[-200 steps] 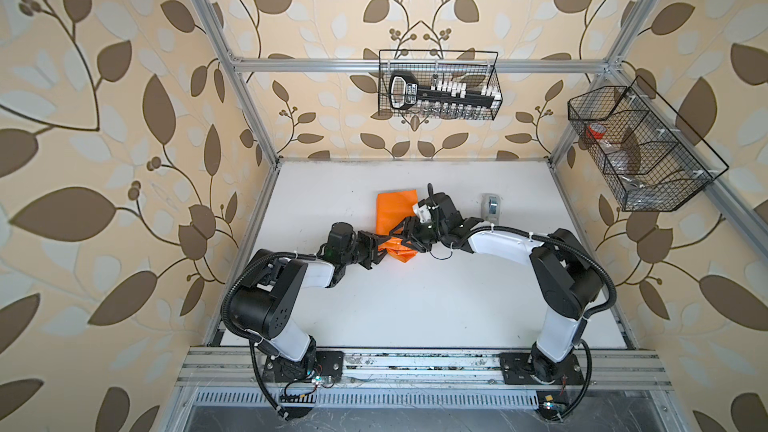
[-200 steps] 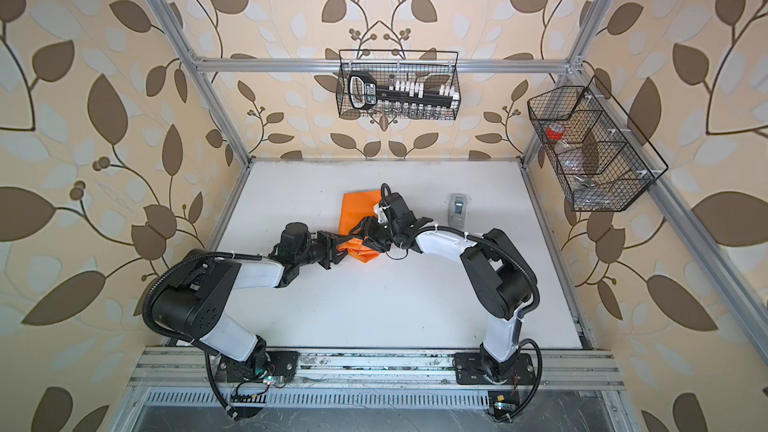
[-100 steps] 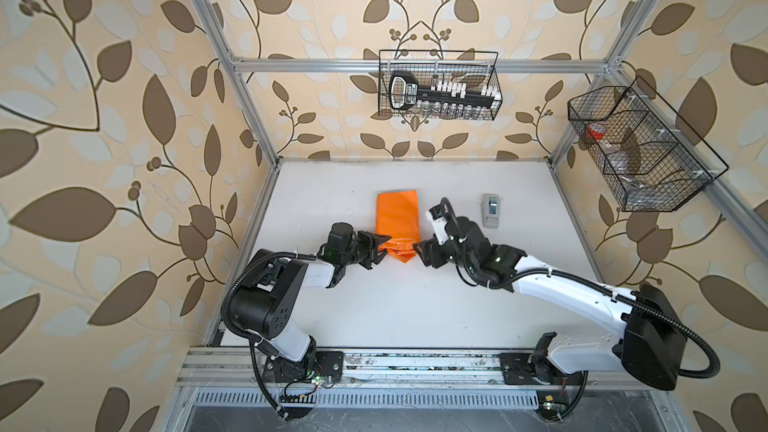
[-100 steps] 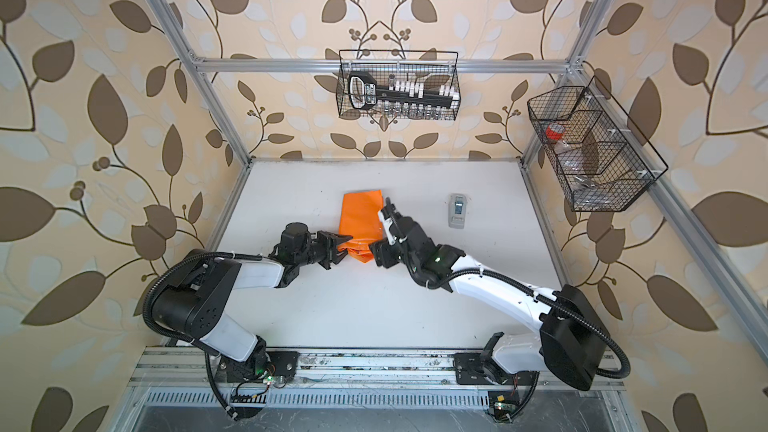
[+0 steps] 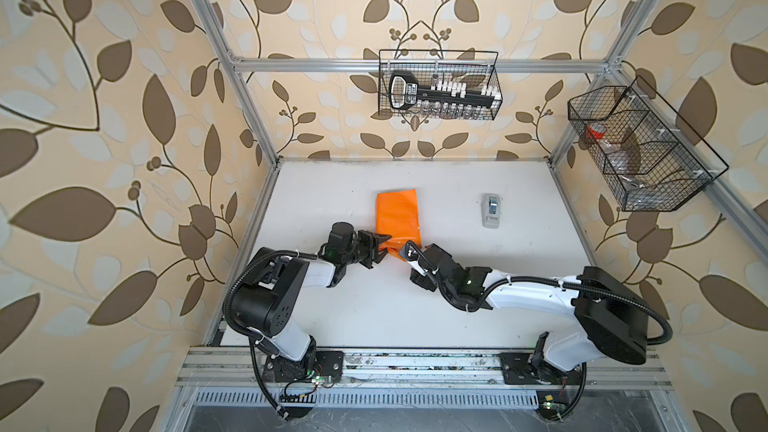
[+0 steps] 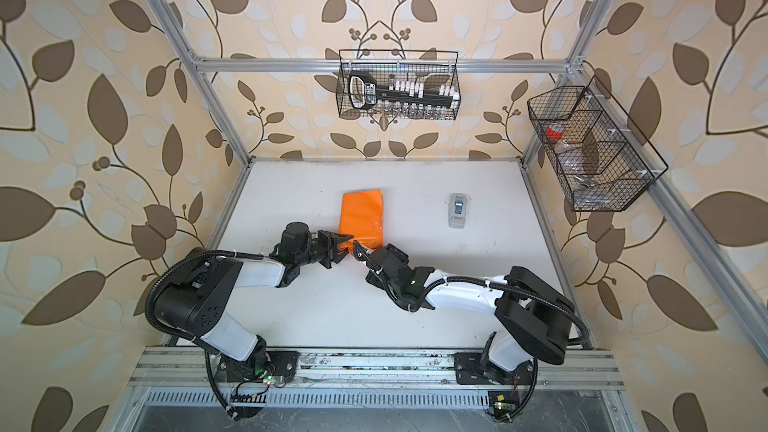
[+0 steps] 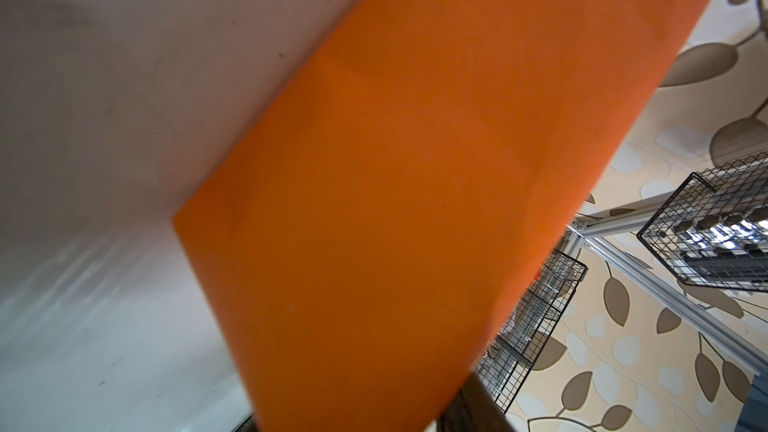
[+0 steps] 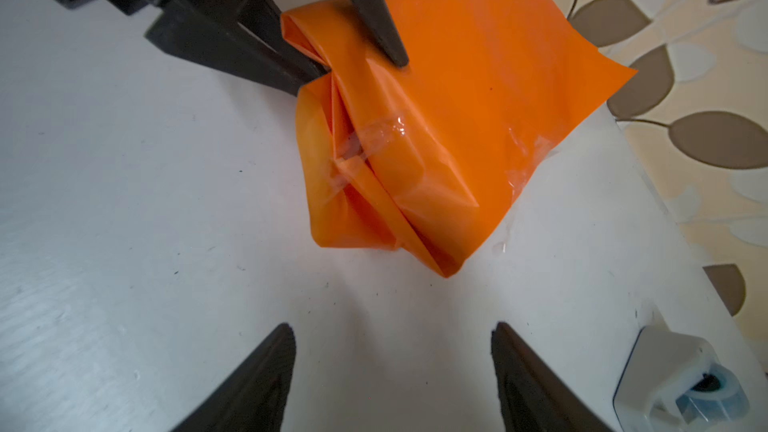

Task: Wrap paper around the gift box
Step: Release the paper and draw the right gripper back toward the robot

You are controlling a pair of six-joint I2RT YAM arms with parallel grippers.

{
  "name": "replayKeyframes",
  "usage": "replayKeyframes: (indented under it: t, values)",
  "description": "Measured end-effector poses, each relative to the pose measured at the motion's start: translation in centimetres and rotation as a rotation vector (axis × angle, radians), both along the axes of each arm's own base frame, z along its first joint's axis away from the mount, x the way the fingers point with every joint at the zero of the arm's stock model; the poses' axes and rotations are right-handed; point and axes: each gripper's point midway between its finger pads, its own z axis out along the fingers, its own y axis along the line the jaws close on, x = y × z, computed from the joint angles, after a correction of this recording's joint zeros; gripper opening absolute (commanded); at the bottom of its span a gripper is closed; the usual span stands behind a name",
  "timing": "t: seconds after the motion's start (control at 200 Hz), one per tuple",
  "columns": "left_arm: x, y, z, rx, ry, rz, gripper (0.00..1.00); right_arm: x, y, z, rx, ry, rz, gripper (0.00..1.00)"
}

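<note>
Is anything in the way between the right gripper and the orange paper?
No, nothing visible. Only table lies between the open right gripper and the paper. The left gripper grips the paper's other side.

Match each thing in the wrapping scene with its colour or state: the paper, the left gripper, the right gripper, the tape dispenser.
Things:
1. paper
2. left gripper
3. right gripper
4. tape dispenser

States:
A. open, holding nothing
B. grey-white, standing apart from the paper
C. orange, folded and taped
D. closed on the paper

Pairs: 1-C, 2-D, 3-A, 4-B
</note>
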Motion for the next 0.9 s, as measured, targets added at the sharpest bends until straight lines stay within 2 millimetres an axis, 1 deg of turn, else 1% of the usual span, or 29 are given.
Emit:
replayKeyframes:
  t: [0.04, 0.06, 0.08, 0.25, 0.32, 0.44, 0.55, 0.65, 0.785, 0.9]
  values:
    - [0.1, 0.0, 0.0, 0.0, 0.0, 0.0, 0.4, 0.1, 0.3, 0.1, 0.002, -0.016, 0.016, 0.76]
    - [0.1, 0.0, 0.0, 0.0, 0.0, 0.0, 0.4, 0.2, 0.5, 0.2, 0.003, -0.024, 0.022, 0.8]
    - [0.1, 0.0, 0.0, 0.0, 0.0, 0.0, 0.4, 0.3, 0.6, 0.3, 0.006, -0.032, 0.029, 0.81]
    - [0.3, -0.1, 0.1, 0.0, 0.0, 0.0, 0.4, 0.3, 1.8, 1.1, 0.012, -0.098, 0.091, 0.82]
    - [0.3, -0.1, 0.0, 0.0, 0.0, 0.0, 0.4, 0.4, 2.2, 0.9, 0.003, -0.11, 0.113, 0.82]
    - [0.3, -0.1, 0.0, -0.002, 0.0, -0.001, 0.4, 0.1, 2.6, -0.3, -0.029, -0.099, 0.154, 0.82]
    - [0.3, -0.2, 0.0, -0.004, 0.001, -0.003, 0.4, -0.1, 2.3, -1.0, -0.044, -0.092, 0.164, 0.82]
    - [0.3, -0.2, 0.0, -0.004, 0.002, -0.003, 0.4, 0.4, 2.1, -1.5, -0.056, -0.097, 0.153, 0.82]
    - [0.3, -0.2, 0.0, -0.006, 0.001, -0.005, 0.4, 1.6, 1.5, -2.5, -0.074, -0.107, 0.119, 0.82]
    - [0.3, -0.2, 0.0, -0.008, -0.001, -0.006, 0.4, 3.1, 0.2, -3.2, -0.081, -0.102, 0.07, 0.81]
